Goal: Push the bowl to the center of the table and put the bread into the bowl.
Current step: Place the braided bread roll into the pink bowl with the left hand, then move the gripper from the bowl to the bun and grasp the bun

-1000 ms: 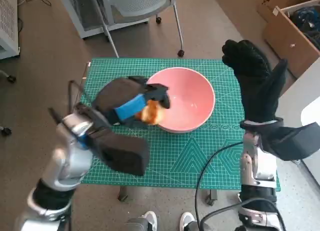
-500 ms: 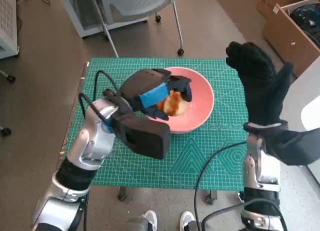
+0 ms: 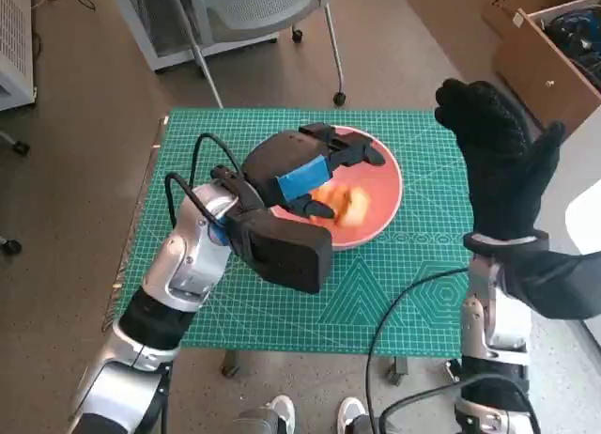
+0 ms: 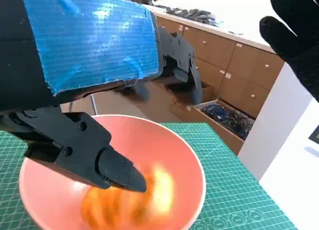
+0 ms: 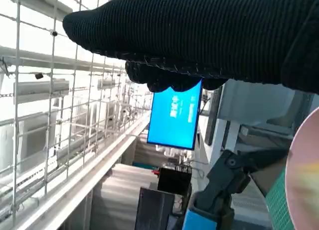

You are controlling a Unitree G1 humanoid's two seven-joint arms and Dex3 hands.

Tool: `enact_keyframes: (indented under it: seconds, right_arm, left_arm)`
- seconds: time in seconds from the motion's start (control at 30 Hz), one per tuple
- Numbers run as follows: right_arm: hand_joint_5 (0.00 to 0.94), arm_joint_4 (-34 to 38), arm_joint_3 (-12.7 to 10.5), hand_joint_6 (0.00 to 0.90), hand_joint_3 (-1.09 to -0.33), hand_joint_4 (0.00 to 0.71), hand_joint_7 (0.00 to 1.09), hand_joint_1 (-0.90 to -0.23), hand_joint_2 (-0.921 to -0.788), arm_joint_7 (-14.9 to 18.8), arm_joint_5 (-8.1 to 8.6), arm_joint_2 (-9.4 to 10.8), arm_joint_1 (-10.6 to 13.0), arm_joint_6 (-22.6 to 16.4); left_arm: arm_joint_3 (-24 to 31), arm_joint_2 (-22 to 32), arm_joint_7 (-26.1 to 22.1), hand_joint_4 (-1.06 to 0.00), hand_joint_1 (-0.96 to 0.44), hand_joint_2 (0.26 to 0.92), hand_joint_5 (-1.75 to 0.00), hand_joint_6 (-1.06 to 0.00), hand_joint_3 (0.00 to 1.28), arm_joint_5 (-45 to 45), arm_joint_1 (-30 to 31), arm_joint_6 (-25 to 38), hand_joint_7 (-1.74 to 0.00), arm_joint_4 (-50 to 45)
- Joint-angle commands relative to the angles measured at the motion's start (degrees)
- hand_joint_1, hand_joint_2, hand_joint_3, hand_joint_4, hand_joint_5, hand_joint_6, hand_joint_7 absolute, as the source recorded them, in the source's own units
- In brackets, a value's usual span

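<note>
One office chair [image 3: 254, 11] stands behind the green mat [image 3: 376, 293]

bowl [image 3: 380, 192]: pink, plain inside and out
bread [image 3: 349, 205]: golden orange, paler yellow in parts, blurred
mat [image 3: 376, 293]: green with a fine pale grid and line figures
left hand [image 3: 310, 171]: black, bright blue tape over its back
right hand [image 3: 498, 162]: black knitted glove
forearms [image 3: 183, 265]: pale silver-grey
floor [image 3: 84, 152]: brown
chair [image 3: 254, 7]: grey
screen [image 5: 175, 113]: bright blue with white marks

We see a pink bowl [image 3: 368, 192] standing upright near the middle of the bench. Inside it a golden-brown bread [image 3: 349, 205] shows, blurred.
</note>
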Motion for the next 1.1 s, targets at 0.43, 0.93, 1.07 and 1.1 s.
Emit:
enact_keyframes:
  seconds: [0.43, 0.93, 1.07, 1.1]
  right_arm:
    - [0.001, 1.1, 0.7, 0.103, -0.614, 0.31, 0.5, -0.58, -0.921, -1.0, -1.07, 0.8, 1.2, 0.0]
    - [0.002, 1.5, 0.9, 0.105, -0.612, 0.313, 0.5, -0.577, -0.921, -0.4, -0.38, 0.8, 1.3, -0.4]
    - [0.003, 2.0, 0.9, 0.104, -0.612, 0.315, 0.5, -0.577, -0.921, -0.5, -0.45, 0.9, 1.1, -0.7]
    - [0.003, 2.2, 0.9, 0.104, -0.612, 0.315, 0.5, -0.577, -0.921, -0.5, -0.5, 0.9, 1.1, -0.8]
  left_arm:
    - [3.1, 5.8, 2.6, -0.01, -0.64, 0.911, 0.0, -0.03, 0.05, -0.4, 1.9, -3.8, -0.32, -2.9]
    - [13.4, 15.8, 1.4, -0.09, -0.54, 0.909, -0.01, -0.2, 0.01, -5.8, 6.5, -5.7, -0.16, -6.4]
    - [15.2, 17.4, -2.4, -0.08, -0.49, 0.893, 0.0, -0.2, 0.0, -6.7, 8.1, 0.4, -0.15, -10.2]
    - [15.4, 17.7, -3.2, -0.08, -0.48, 0.891, 0.0, -0.2, 0.0, -6.7, 8.5, 1.9, -0.15, -11.4]
